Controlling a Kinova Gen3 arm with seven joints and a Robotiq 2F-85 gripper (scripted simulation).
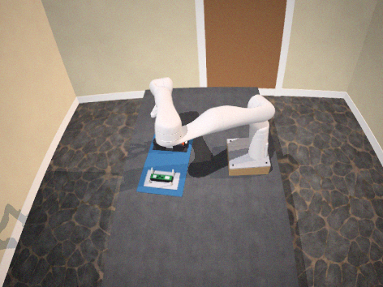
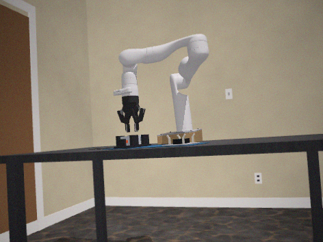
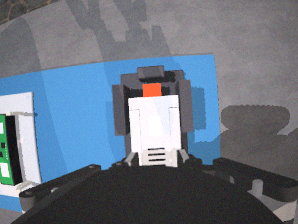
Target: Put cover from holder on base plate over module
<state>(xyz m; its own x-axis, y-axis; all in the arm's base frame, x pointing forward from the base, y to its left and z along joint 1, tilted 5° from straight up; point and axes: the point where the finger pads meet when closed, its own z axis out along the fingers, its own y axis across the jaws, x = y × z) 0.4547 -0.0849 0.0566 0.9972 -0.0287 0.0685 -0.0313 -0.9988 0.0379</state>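
Note:
The white cover (image 3: 155,117) sits in its black holder (image 1: 178,150) (image 2: 134,141) (image 3: 120,110). The wrist view shows slots in the cover near the fingertips. My gripper (image 2: 132,129) (image 3: 158,161) is above the holder with its fingers part-way apart. The exterior view shows a clear gap between the fingertips and nothing held there. The fingertips are over the cover and not touching it. The arm hides the gripper in the top view. The green-topped module (image 1: 161,177) (image 3: 4,165) sits on the white base plate (image 1: 177,181) (image 3: 30,145), uncovered. Any dent in the cover's walls is too small to tell.
The holder and base plate stand on a blue mat (image 1: 166,161) (image 3: 75,115). Thin white posts (image 1: 174,172) (image 2: 169,139) stand up at the base plate. An orange patch (image 3: 152,89) shows in the holder. The arm's base (image 1: 248,166) (image 2: 202,135) stands to one side of the mat.

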